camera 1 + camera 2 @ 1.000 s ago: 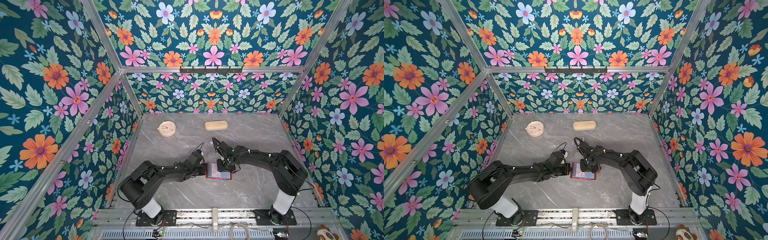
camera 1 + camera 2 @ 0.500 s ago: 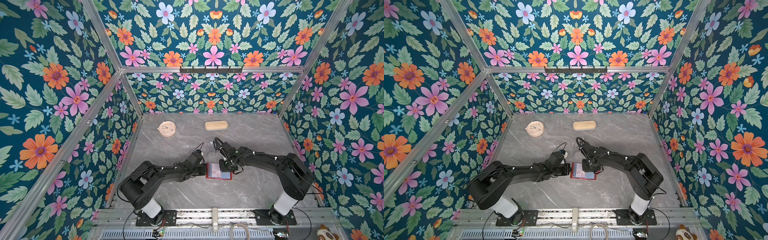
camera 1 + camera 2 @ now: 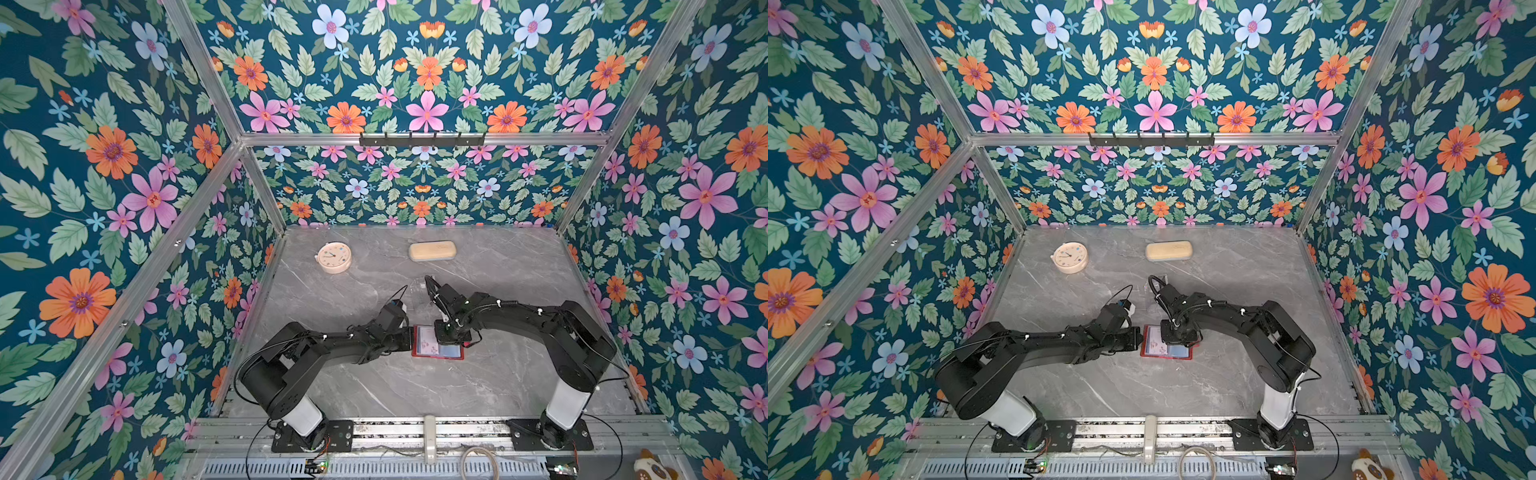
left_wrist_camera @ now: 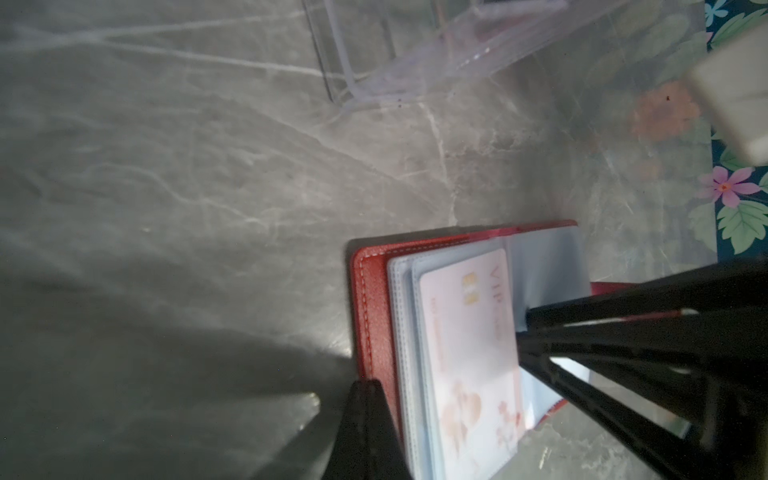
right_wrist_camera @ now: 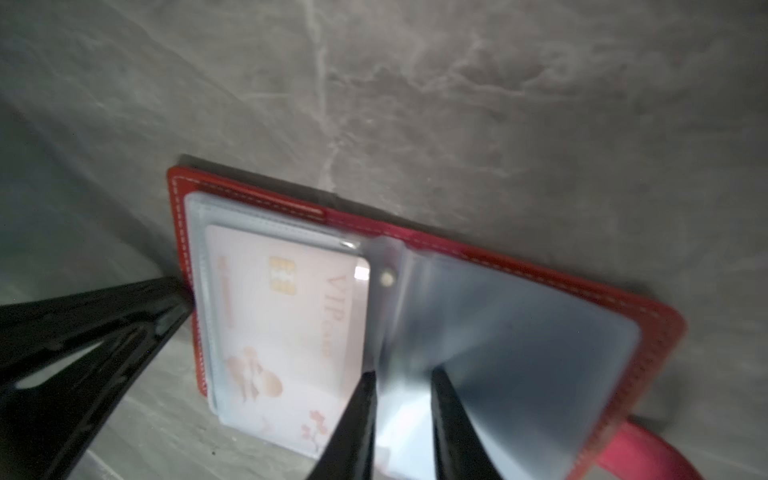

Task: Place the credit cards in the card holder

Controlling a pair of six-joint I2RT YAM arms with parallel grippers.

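The red card holder (image 3: pixel 436 357) (image 3: pixel 1167 356) lies open on the table, its clear sleeves facing up. A pale pink VIP credit card (image 5: pixel 282 316) (image 4: pixel 469 332) sits in the sleeve on its left half. My left gripper (image 3: pixel 409 338) (image 4: pixel 365 384) is shut, and its tip presses on the left edge of the red cover (image 4: pixel 372 311). My right gripper (image 3: pixel 446 340) (image 5: pixel 402 374) stands over the spine with its jaws a little apart. A raised, blurred clear sleeve leaf (image 5: pixel 498 332) lies between and beside them. No other credit cards show.
A clear acrylic stand (image 4: pixel 415 50) (image 3: pixel 417 291) stands just behind the holder, close to the right forearm. A round pale clock (image 3: pixel 333 257) and a beige oblong case (image 3: pixel 432 250) lie near the back wall. Flowered walls close in three sides.
The right arm is in the same place over the holder, but its jaws are closer together. The left arm and the holder have not moved.
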